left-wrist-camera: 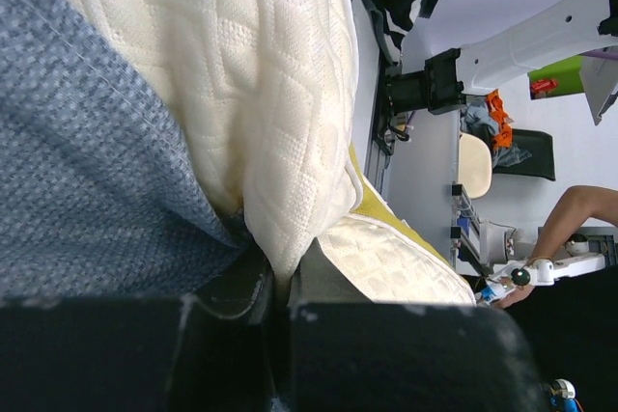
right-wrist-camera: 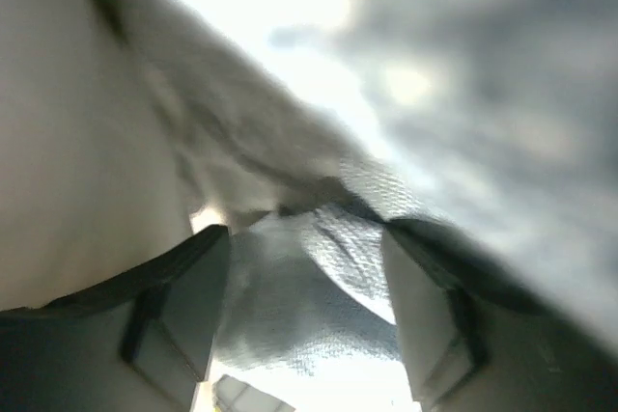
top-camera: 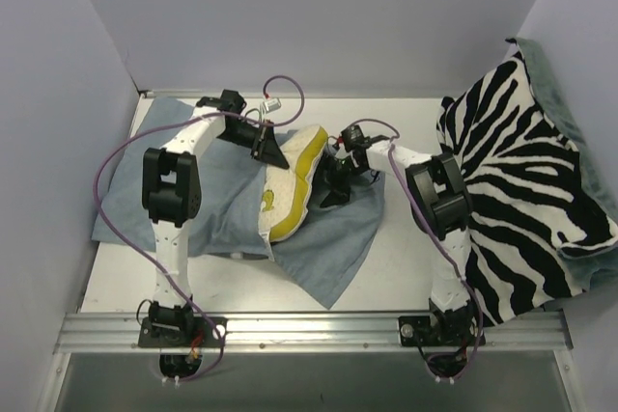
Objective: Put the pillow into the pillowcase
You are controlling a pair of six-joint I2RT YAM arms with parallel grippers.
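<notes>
Top view, left side: the pillowcase (top-camera: pixel 126 190) lies flat on the white table (top-camera: pixel 241 287), plain blue-grey face up. It reaches from the left wall area across to the centre, with one corner pointing toward the near edge. The left arm passes over it, a purple cable (top-camera: pixel 106 171) looping beside it.

Left gripper (top-camera: pixel 267 149): at the far end of the pillow (top-camera: pixel 290 185). Left wrist view: the black fingers (left-wrist-camera: pixel 232 301) are clenched, with a fold of the cream quilted pillow (left-wrist-camera: pixel 261 94) pinched between them. The blue-grey weave of the pillowcase (left-wrist-camera: pixel 87 171) lies against the pillow on the left of that fold. The yellow edge band shows just beyond the fingers.

Centre: the pillow is tipped up on its long side on top of the pillowcase. Its yellow band (top-camera: pixel 304 180) faces right and a small yellow logo (top-camera: pixel 267 198) sits on the cream face. Most of the pillow is outside the case. The left wrist view shows case fabric against it at the gripped end only.

Right gripper (top-camera: pixel 338 185): just right of the pillow, over the pillowcase edge. Right wrist view is blurred. The fingers (right-wrist-camera: pixel 183 306) are part-way closed, and a bunch of blue-grey pillowcase (right-wrist-camera: pixel 299 306) lies between the pads, not yet grasped.

Right side: a zebra-striped cloth (top-camera: pixel 521 190) is heaped against the right wall, apart from the pillow.
</notes>
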